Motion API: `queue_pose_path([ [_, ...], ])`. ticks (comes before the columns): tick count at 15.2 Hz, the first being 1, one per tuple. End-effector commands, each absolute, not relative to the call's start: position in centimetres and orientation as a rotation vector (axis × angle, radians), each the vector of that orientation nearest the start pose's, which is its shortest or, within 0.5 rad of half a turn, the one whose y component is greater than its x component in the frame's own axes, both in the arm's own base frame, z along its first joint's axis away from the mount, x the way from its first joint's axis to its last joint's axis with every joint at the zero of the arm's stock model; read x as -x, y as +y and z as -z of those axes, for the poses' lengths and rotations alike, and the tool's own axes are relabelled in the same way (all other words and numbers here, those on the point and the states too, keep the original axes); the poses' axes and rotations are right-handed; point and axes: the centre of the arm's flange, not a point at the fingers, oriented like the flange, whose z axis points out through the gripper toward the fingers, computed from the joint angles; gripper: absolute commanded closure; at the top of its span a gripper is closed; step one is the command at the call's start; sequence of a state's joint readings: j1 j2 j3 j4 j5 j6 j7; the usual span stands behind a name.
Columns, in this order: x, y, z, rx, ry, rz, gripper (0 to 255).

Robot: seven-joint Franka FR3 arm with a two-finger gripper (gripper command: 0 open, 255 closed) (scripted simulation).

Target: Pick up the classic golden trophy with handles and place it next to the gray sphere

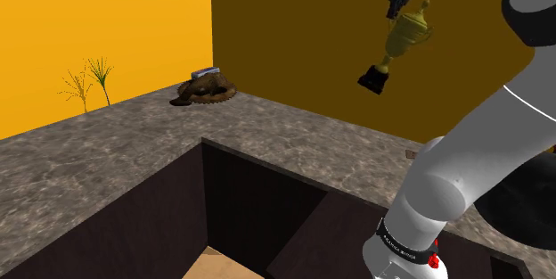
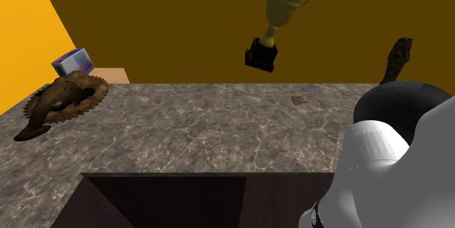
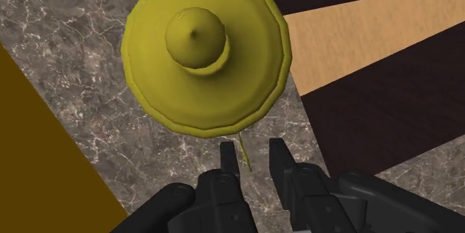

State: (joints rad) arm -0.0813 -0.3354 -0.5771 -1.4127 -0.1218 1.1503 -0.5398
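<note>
Two walls meet behind the scene, one bright orange [image 1: 107,19] and one dark ochre [image 1: 303,36]. Far below the gripper spreads the desk [image 1: 107,143], a grey-brown marbled top. A deep dark-walled recess [image 1: 249,206] is cut into the desk on the stand's side of the gripper, with a pale wooden panel [image 1: 218,266] at its bottom. The white arm [image 1: 481,143] rises from the shoulder view's lower right and reaches up over the desk.

The gripper [image 1: 394,10] is high in the air in front of the ochre wall. Its fingers [image 3: 229,157] are drawn narrow, pinching a thin golden handle between them. From it hangs the golden trophy [image 1: 408,36], well clear of the desk and tilted. The lidded cup is just under the gripper, and the black base [image 1: 374,79] has swung out lower, toward the shoulder view's left.

Well away from the gripper and much lower, near the desk's far corner, lies a brown round thing with a toothed rim [image 2: 65,99]. A small white and blue box [image 2: 71,63] sits just behind it. A dark brown figure [image 2: 397,55] stands to the second exterior view's right of the gripper. Thin yellow twigs [image 1: 89,81] show against the orange wall. A tiny flat brown chip [image 2: 300,100] lies on the desk almost beneath the gripper.
</note>
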Motion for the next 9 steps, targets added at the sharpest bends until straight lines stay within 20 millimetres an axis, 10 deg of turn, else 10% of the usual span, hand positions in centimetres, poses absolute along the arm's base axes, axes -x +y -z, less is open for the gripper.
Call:
queue_pose_path([
  [1, -23.0, -32.3, -78.3, 3.084, 0.222, 0.083, 255],
  [9, -13.1, -36.2, -78.4, 3.084, 0.222, 0.083, 255],
])
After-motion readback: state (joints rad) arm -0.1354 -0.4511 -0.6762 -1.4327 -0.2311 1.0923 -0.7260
